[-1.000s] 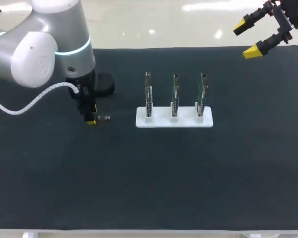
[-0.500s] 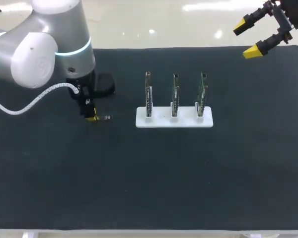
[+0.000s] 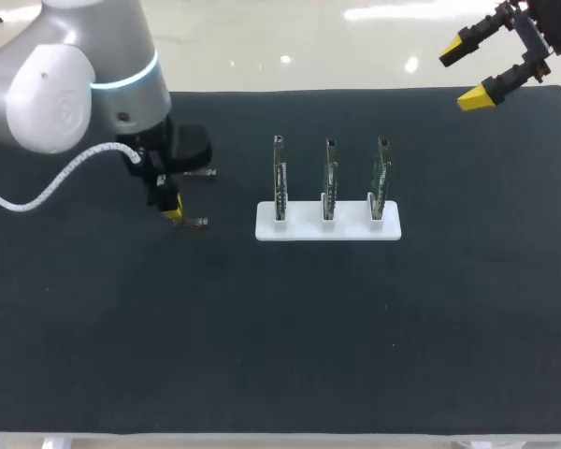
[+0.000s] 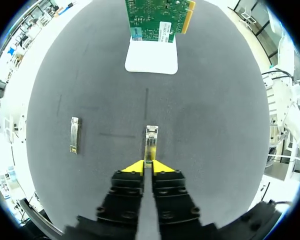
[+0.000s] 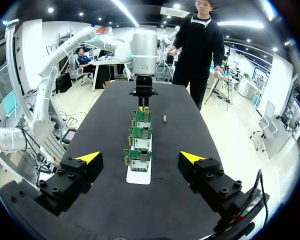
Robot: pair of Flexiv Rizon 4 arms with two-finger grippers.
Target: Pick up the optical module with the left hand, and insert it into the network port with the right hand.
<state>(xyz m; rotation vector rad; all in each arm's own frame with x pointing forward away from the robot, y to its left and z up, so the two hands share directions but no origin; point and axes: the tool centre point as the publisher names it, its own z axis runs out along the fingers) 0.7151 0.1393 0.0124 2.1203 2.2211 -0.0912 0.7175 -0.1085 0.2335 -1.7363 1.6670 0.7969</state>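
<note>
**Left arm rises a little above the optical module lying on the surface**

Since a second ago the left arm's bulk has swung toward the left edge. The left pincer has risen a little. That uncovers a second optical module, which the wrist hid before. The right pincer and the white stand have not moved.

The dark surface carries everything. The left arm comes in over the far left corner and points its pincer down at the left part of the surface, short of the middle. At the centre, somewhat toward the far edge, the white stand holds three green circuit boards. They stand upright in a row, parallel and apart from one another. The right pincer hangs above the far right corner, its yellow fingers spread wide with nothing between them.

In the left wrist view the left pincer has its fingers partly open at the near end of the optical module. The module sticks out ahead of the tips toward the white stand. It lies on the surface. The second optical module lies flat on the surface beside the pincer and apart from it. In the head view it sits nearer the far edge than the one at the fingertips.
</note>
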